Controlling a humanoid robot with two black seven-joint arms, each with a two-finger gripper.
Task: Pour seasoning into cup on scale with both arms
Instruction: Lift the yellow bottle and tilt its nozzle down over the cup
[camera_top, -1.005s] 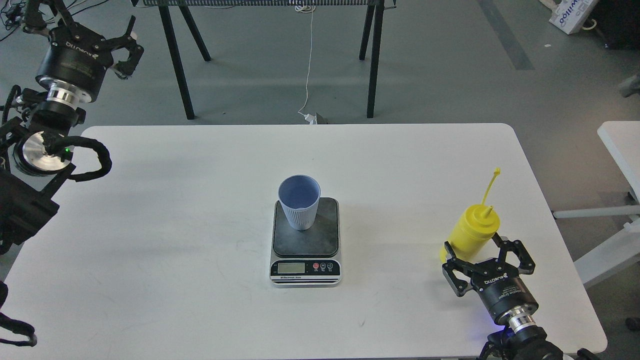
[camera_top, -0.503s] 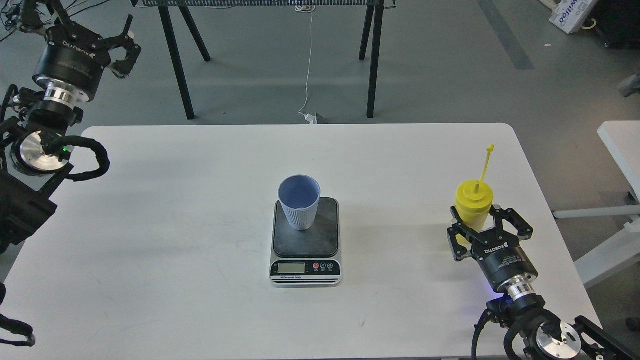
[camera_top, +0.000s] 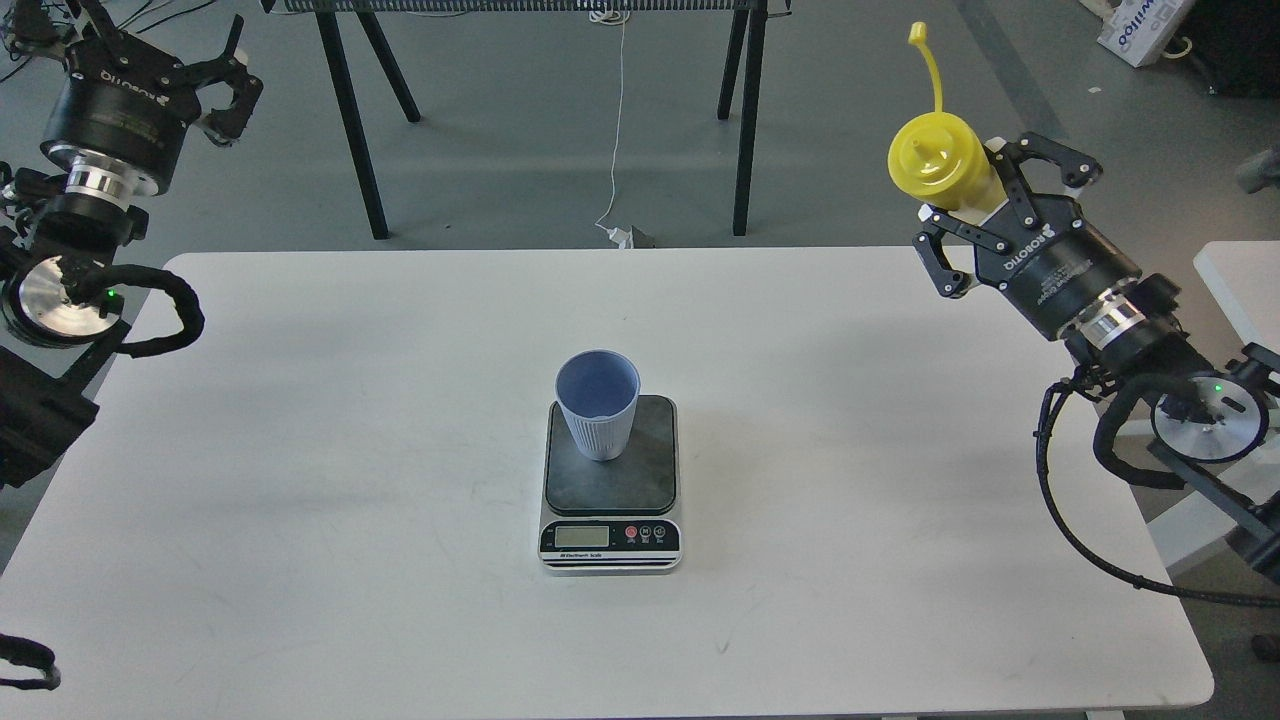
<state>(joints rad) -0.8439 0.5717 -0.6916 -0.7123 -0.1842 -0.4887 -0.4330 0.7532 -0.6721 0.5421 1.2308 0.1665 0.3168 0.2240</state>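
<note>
Bright even overhead light, soft shadows, sharp focus.

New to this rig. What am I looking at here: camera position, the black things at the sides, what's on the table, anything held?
The camera sits on a humanoid robot's head, looking forward and down at a white table. The black jointed things are its two arms. The right gripper, raised at the far right, is shut on a yellow squeeze bottle, nozzle uncapped, cap strap sticking up. The left gripper, top left, is open and empty. Mid-table, a blue-grey ribbed cup stands upright on a small kitchen scale; the display is too small to read.
</note>
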